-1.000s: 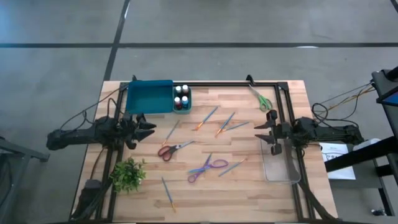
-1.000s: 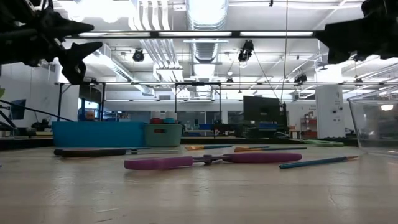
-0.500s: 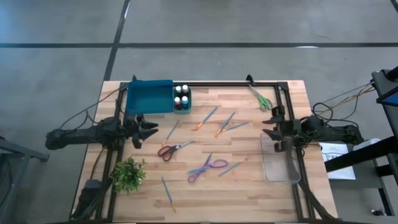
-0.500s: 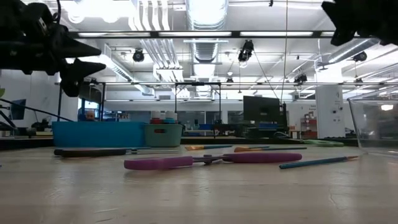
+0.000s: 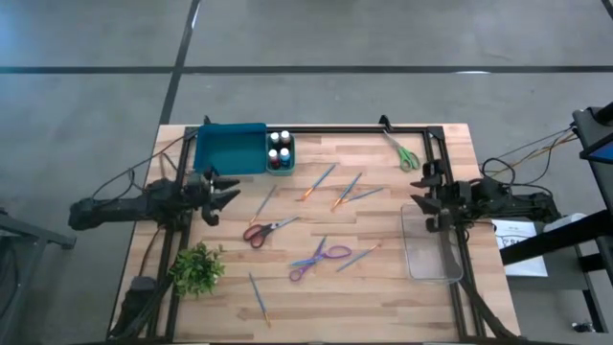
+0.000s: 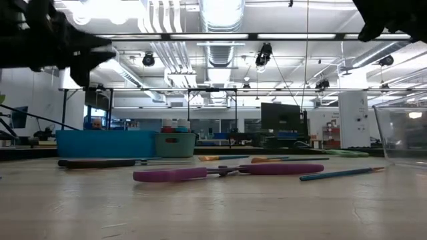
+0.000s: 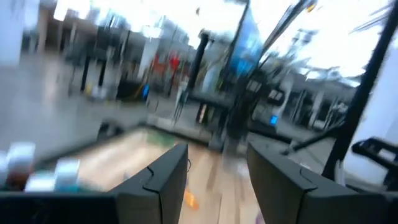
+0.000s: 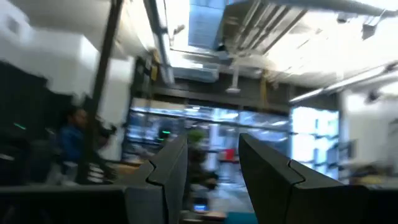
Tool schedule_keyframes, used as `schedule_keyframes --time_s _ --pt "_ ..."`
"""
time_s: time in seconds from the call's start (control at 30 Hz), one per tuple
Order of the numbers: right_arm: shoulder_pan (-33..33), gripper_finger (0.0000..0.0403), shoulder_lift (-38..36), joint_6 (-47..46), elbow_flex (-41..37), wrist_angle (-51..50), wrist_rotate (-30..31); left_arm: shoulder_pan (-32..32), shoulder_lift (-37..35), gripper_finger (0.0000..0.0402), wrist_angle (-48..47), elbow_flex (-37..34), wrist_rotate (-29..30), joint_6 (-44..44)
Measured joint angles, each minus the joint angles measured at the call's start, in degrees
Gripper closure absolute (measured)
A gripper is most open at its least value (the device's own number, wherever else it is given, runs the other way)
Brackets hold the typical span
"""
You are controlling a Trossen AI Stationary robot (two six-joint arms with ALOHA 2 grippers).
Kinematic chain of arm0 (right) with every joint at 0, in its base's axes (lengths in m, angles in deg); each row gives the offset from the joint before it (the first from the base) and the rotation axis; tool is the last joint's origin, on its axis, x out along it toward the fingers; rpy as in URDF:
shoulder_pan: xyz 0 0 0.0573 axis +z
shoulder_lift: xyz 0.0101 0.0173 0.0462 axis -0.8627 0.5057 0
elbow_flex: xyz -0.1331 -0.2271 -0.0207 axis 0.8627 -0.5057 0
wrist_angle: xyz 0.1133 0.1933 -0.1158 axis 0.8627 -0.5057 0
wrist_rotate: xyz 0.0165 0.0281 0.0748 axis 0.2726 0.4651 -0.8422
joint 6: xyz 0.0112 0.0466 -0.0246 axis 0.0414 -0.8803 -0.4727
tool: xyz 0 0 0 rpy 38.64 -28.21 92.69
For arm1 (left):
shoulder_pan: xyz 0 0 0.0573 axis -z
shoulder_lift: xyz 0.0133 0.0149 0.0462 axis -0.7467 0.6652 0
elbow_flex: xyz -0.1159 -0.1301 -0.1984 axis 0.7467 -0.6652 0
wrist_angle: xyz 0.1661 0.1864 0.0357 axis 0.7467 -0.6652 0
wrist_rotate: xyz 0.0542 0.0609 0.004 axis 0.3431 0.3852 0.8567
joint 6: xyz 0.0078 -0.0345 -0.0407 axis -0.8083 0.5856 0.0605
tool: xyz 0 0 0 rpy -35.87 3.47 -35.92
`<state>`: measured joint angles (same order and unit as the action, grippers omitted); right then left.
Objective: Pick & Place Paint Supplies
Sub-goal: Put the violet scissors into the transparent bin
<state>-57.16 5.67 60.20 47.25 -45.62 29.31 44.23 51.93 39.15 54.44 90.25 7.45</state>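
Note:
Several thin paintbrushes lie flat on the wooden table (image 5: 383,307): three at the far middle (image 5: 318,180) (image 5: 347,190) (image 5: 366,194), one near the red scissors (image 5: 262,203), one right of the purple scissors (image 5: 359,257) and one near the front (image 5: 259,298). My left gripper (image 5: 230,196) (image 7: 217,152) hovers open above the table's left side. Above the right side, my right gripper (image 5: 420,196) (image 8: 211,146) is open and tipped upward. Neither has anything between its fingers.
Red scissors (image 5: 268,230), purple scissors (image 5: 322,258) and green scissors (image 5: 403,154) lie among the brushes. A blue tray (image 5: 230,149) and a teal box of paint bottles (image 5: 280,151) stand at the far left. A clear bin (image 5: 431,251) is at the right, a small plant (image 5: 198,269) at the near left.
My left gripper has rolled about its own axis while staying above the table's left side. My right gripper has tipped its fingers upward, risen a little and drawn back toward the table's right edge. Nothing on the table has moved.

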Motion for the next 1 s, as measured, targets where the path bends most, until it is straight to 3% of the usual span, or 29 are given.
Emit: schedule_keyframes --time_s 0.23,0.4,0.57,0.67,0.8,1.0 --pt "0.0 0.026 0.2 -7.9 0.0 8.0 -6.5 0.0 0.0 0.0229 20.2 0.1 -7.7 -11.3" --pt "0.0 0.026 2.7 -3.7 3.9 6.8 -3.6 0.1 1.2 0.0229 12.2 4.5 -9.5 -15.2" --pt "0.0 0.026 12.8 0.0 14.3 -8.9 1.8 0.1 7.3 0.0229 9.3 8.7 -2.0 -18.9" --pt "0.0 0.026 21.5 0.9 19.4 -15.6 6.9 0.1 14.0 0.0229 4.0 14.1 5.9 -23.1" --pt "0.0 0.026 31.2 1.5 24.2 -15.8 7.5 0.1 27.7 0.0229 -6.0 23.1 16.3 -26.3" --pt "0.0 0.026 39.3 2.1 27.2 -16.5 10.3 0.5 48.9 0.0229 -14.2 35.0 17.8 -31.6"
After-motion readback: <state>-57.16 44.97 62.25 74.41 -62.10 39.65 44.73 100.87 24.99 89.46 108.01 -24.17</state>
